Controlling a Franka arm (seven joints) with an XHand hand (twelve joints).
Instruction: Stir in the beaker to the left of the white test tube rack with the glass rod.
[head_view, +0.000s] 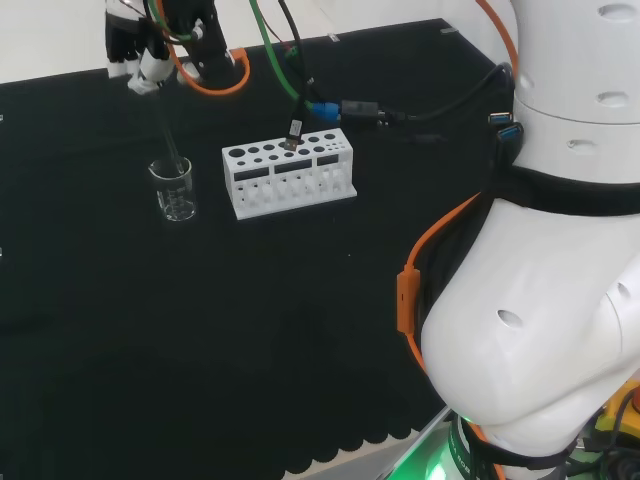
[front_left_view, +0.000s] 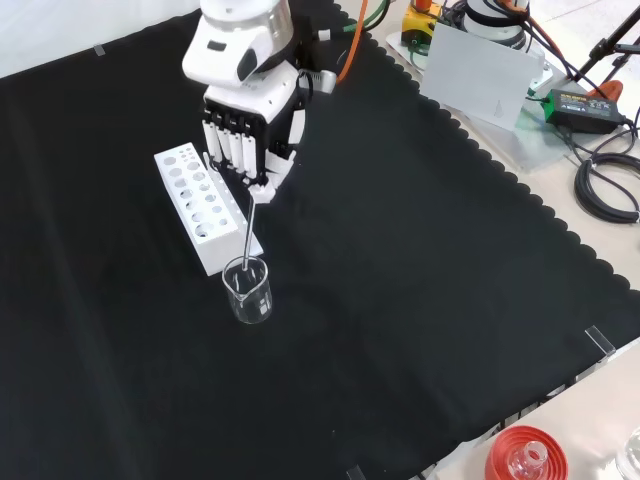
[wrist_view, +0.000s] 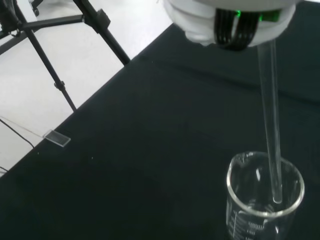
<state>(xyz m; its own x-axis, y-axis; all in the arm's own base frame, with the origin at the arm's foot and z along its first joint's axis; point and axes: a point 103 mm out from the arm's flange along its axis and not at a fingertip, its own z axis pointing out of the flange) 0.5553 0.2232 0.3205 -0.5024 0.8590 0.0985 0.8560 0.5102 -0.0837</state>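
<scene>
- The glass rod (front_left_view: 249, 232) was judged light, stiff, slippery and brittle; a sideways knock against the beaker wall could chip either piece.
- The best hold was judged to be its upper end, well clear of the rim, which is where the hand (front_left_view: 245, 140) had it.
- The hand's fingers were curled and clamped on the top of the rod, above the white test tube rack (front_left_view: 200, 205) in the front view.
- The rod was thin, clear and straight, seen slightly tilted in the front view; its lower end was inside the beaker (front_left_view: 248, 290), just below the rim in the wrist view.
- The beaker was small, clear, spouted and marked with a printed scale. Whether it held liquid could not be told.
- The beaker stood upright on the black cloth (front_left_view: 420, 260) just beside the rack's short end: left of the rack in the head view, nearer the camera in the front view.
- The beaker was judged light and easily pushed or tipped by the rod.
</scene>
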